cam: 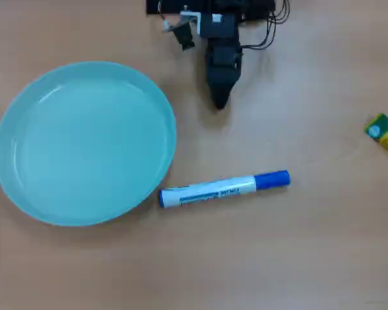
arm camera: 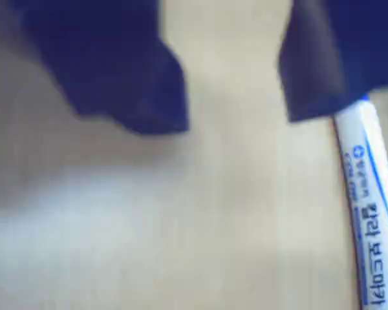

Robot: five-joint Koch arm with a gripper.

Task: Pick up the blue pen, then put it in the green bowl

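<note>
Overhead view puts the blue pen [cam: 224, 188] flat on the table, its tail almost touching the green bowl [cam: 26, 194]. Your gripper [arm camera: 236, 123] hangs with jaws apart; centre them across the barrel before closing.

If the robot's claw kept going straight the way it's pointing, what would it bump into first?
Probably the blue pen. In the overhead view the gripper points down the picture toward the pen's white middle, with only bare table between. Its height is unclear.
</note>
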